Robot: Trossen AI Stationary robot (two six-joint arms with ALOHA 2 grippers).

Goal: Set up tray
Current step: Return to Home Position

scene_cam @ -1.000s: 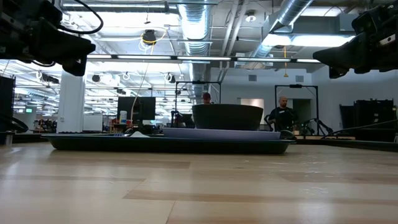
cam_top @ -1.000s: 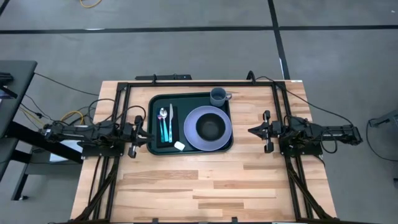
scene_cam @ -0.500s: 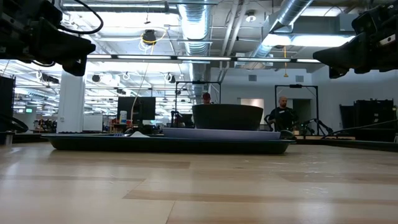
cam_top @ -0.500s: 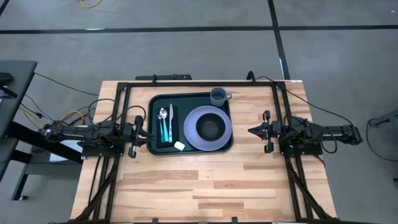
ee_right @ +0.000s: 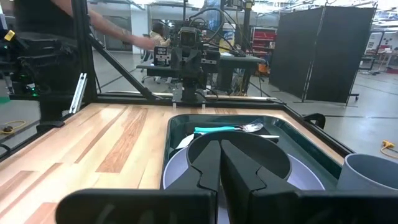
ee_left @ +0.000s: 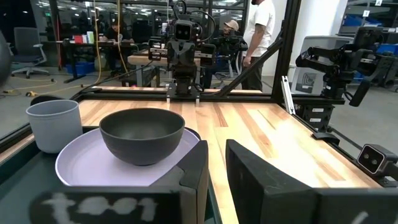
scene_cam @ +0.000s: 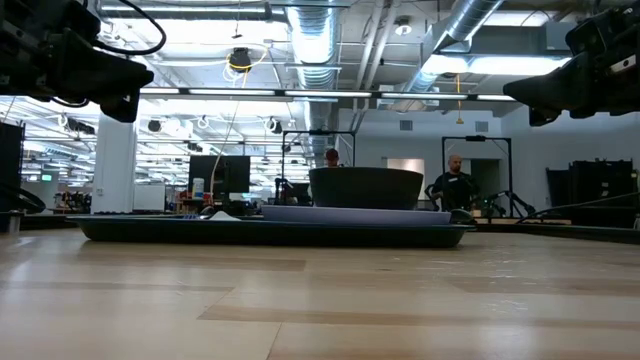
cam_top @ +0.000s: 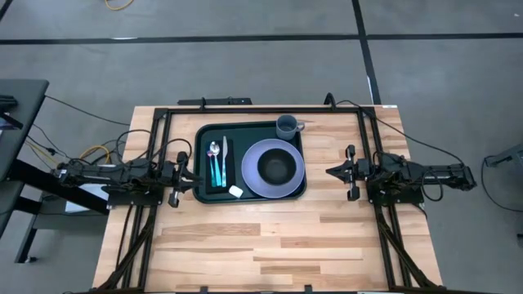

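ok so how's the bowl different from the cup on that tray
The bowl is dark grey; the cup is a lighter blue-grey. The bowl is wide and low, the cup narrower and taller. The bowl sits on the plate, the cup stands straight on the tray at a far corner. Both are upright and look empty.

change since earlier | none seen | tray (cam_top: pixel 204 135), left pincer (cam_top: pixel 189 174), right pincer (cam_top: pixel 330 171) all unmoved
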